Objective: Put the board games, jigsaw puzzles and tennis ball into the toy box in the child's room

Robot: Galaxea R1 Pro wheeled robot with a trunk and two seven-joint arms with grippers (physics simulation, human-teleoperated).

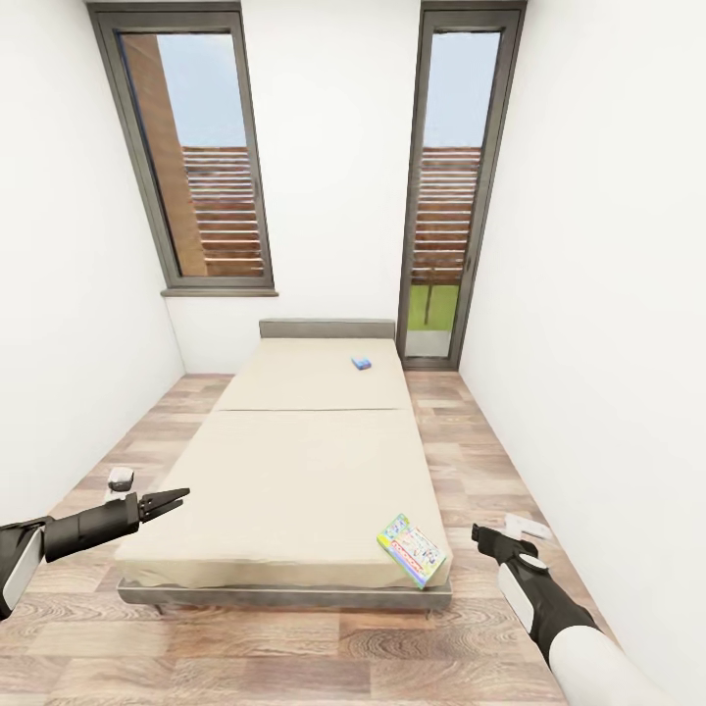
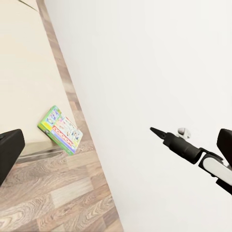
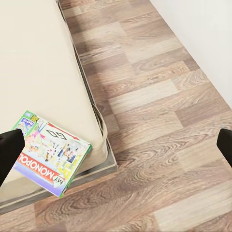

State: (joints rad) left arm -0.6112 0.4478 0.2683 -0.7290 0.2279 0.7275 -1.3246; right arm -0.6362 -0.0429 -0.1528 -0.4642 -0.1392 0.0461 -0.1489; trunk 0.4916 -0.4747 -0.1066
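Observation:
A board game [image 1: 411,550] with a bright yellow, green and red cover lies flat on the near right corner of the cream bed [image 1: 294,471]. It also shows in the wrist views [image 2: 61,130] [image 3: 48,153]. A small blue box [image 1: 362,363] rests near the bed's far end. My right gripper [image 1: 482,534] hovers over the floor just right of the board game, its fingers [image 3: 9,154] spread open and empty. My left gripper [image 1: 176,502] is open and empty beside the bed's near left corner. The table, toy box, jigsaw puzzles and tennis ball are out of view.
White walls close in on both sides, leaving narrow strips of wood-plank floor [image 1: 490,461] along the bed. A tall window [image 1: 196,157] and a glass door [image 1: 446,196] stand in the back wall. My right arm [image 2: 183,147] shows against the right wall.

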